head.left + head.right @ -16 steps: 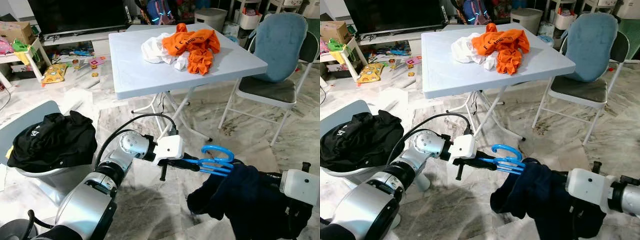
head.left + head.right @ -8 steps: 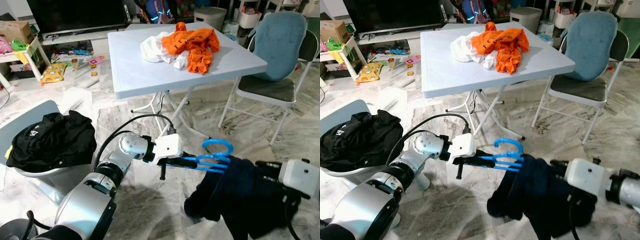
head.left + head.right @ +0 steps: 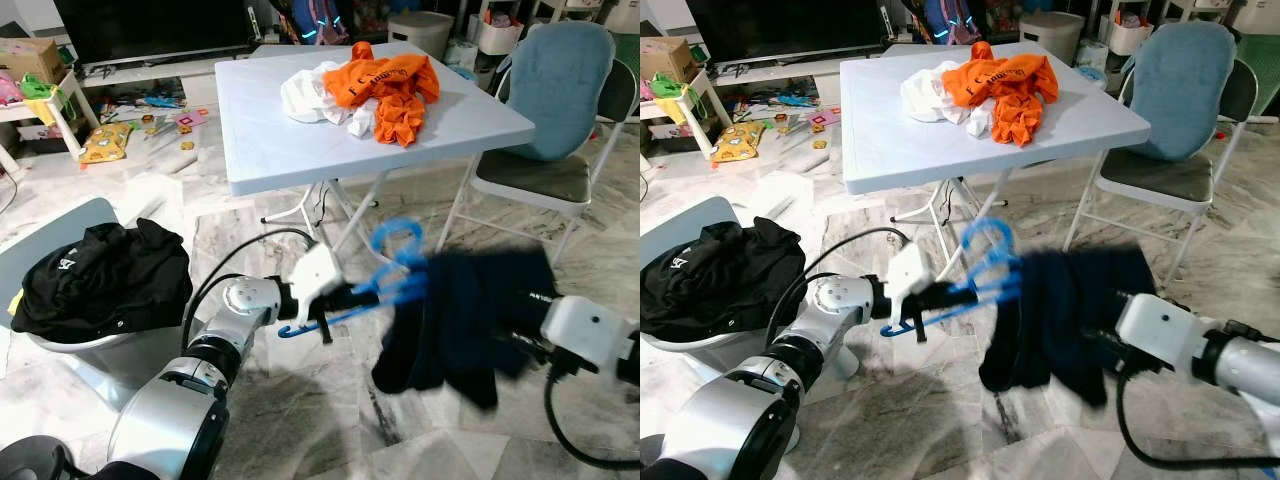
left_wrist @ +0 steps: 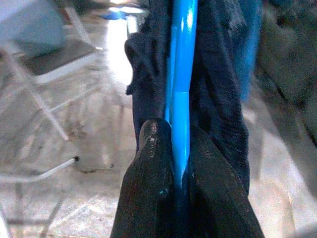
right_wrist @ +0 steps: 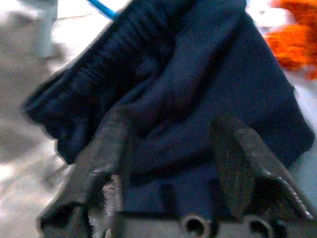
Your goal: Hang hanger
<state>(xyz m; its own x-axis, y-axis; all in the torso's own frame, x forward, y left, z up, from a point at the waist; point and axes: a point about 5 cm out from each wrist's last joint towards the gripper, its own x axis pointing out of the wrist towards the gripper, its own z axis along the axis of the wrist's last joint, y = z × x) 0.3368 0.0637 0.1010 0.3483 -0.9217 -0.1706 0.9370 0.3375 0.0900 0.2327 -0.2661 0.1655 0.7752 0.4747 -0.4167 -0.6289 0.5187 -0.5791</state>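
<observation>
Fingers of the left gripper (image 4: 181, 163) are pinched tight on the bright blue plastic hanger (image 3: 385, 285), holding it out at mid-height so its hook (image 3: 398, 238) stays free to catch a rail. Over at three o'clock, the right gripper (image 5: 171, 153) has its two fingers (image 5: 106, 148) spread wide and empty, with the dark navy fabric garment (image 3: 470, 315) just beyond them. The garment drapes over the hanger's far end and hangs clear of the marble floor (image 3: 300, 400).

Counting up: one hanger, one navy garment on it. Up at twelve o'clock, the pale blue folding surface (image 3: 280, 140) carries one orange shirt (image 3: 385, 85) and one white cloth (image 3: 310, 98) heaped together, waiting their turn, I'd guess. At nine o'clock, one black garment (image 3: 105, 280) lies piled on a grey seat (image 3: 50, 240). At two o'clock stands one folding chair with a blue cover (image 3: 555, 95). No rail or hook to hang on can be made out yet, so the hanging itself is still to come.
</observation>
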